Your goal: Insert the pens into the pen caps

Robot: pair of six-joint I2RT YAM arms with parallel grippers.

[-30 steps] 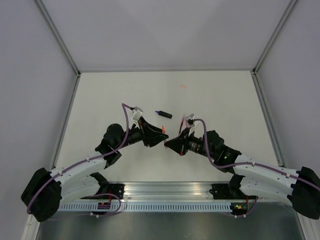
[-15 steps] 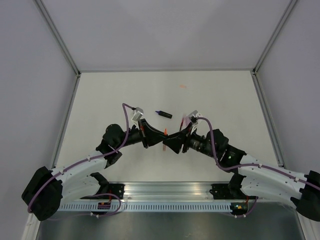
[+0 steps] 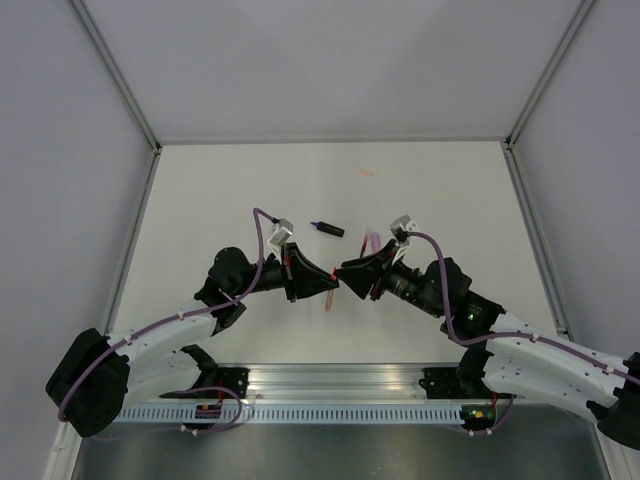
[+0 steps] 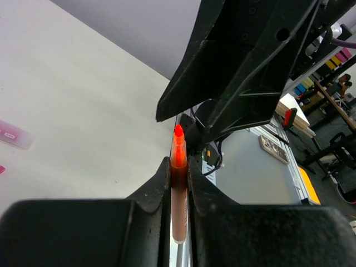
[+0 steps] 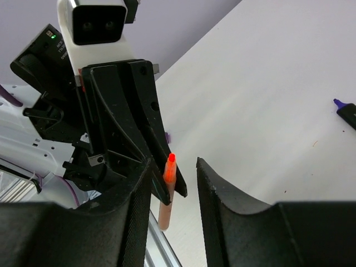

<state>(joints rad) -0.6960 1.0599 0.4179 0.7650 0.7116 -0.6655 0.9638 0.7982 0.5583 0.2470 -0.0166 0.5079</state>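
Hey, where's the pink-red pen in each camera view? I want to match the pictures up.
Top external: the pink-red pen is at centre, where the two arms' tips meet, partly hidden.
Left wrist: bottom centre, upright, orange tip up.
Right wrist: lower centre, orange tip up.
Shared landmark: the left pincer, clamped on the pen, shows in all three views.

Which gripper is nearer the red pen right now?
Left. The left gripper is shut on the red pen, tip sticking out; the right gripper is open, facing that tip, apparently not touching it.
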